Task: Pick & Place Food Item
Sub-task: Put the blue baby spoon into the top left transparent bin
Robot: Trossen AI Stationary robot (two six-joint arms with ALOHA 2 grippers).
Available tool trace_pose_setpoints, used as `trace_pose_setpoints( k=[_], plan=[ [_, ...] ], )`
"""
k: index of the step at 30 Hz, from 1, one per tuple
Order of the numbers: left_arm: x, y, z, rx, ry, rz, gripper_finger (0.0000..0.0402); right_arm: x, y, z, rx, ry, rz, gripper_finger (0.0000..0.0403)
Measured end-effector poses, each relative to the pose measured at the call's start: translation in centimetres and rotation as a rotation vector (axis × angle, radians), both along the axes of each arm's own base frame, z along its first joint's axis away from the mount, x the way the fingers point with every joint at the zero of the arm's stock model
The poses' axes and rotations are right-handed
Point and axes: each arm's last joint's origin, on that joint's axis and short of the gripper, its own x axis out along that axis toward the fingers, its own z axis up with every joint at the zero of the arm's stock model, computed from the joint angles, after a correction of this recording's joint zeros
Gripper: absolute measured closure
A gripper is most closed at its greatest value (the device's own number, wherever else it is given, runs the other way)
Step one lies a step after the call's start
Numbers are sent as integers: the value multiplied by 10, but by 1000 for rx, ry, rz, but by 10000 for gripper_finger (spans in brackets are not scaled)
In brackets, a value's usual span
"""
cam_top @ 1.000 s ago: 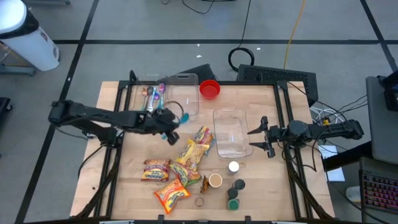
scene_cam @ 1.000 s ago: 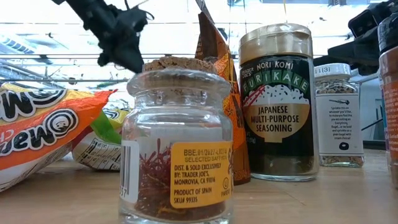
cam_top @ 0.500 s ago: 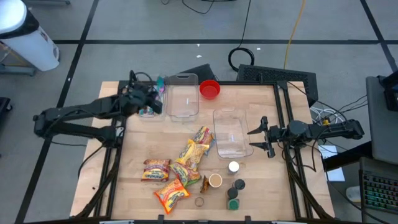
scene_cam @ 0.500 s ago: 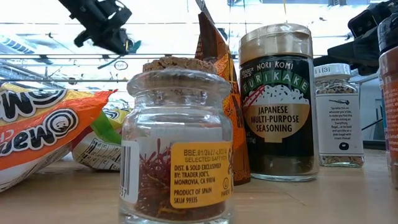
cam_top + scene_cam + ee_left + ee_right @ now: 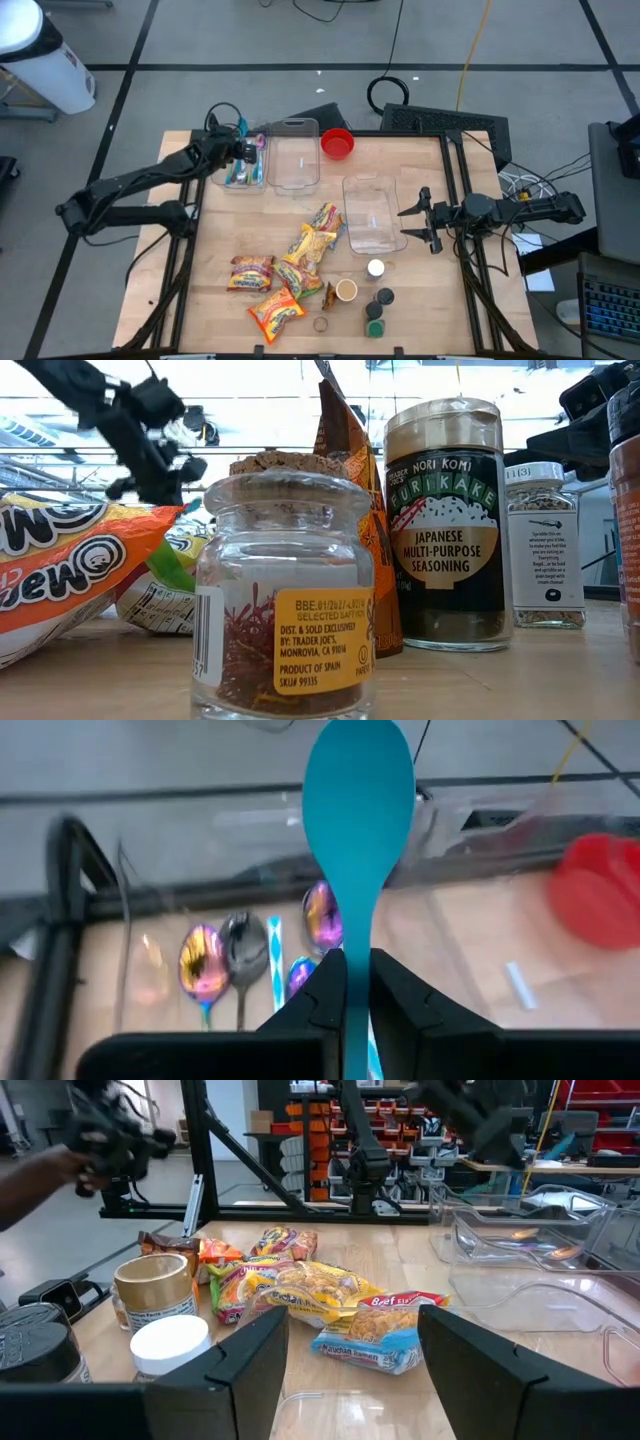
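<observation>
So the left gripper [image 5: 348, 985] is up at the far left corner of the light wooden bench [image 5: 220, 250], hanging over the clear plastic bin [image 5: 243, 160] that has a few shiny iridescent metal spoons [image 5: 203, 963] in it. Its fingers [image 5: 318, 1000] are clamped on the handle of a teal plastic spoon [image 5: 358, 810], and the wrist view shows the spoon's bowl sticking straight out past the fingertips, above that bin.

Right next to it is a second clear plastic bin [image 5: 294, 152], and a small red bowl [image 5: 337, 143] sits just beside that one at the back edge. A third clear plastic bin [image 5: 372, 212] is more toward the middle-right of the bench.

The right gripper [image 5: 415, 220] is parked on the right side, just beside that third bin, fingers [image 5: 240, 1370] apart and holding nothing.

The food stuff is all on the bench: a loose pile of colourful snack packets [image 5: 310, 245] in the middle, with two more orange packets [image 5: 275, 310] near the front edge. Near those is a cluster of seasoning jars [image 5: 378, 310], and the low view has a cork-topped glass saffron jar [image 5: 285, 600] up close with a gold-lidded nori komi seasoning jar [image 5: 445, 520] behind it and a smaller clear spice jar [image 5: 545, 545] off to the side.
</observation>
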Motion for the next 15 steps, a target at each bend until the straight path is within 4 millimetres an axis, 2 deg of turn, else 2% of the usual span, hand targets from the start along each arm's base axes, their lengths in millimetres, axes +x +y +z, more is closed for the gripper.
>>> trace_pose_setpoints(
  k=[7, 15],
  plan=[
    [-6, 18, -44, -83, 18, 75, 376, 0, 0, 0, 0, 0, 0, 187],
    [2, 29, -68, -121, 96, 90, 376, 0, 0, 0, 0, 0, 0, 184]
  ],
)
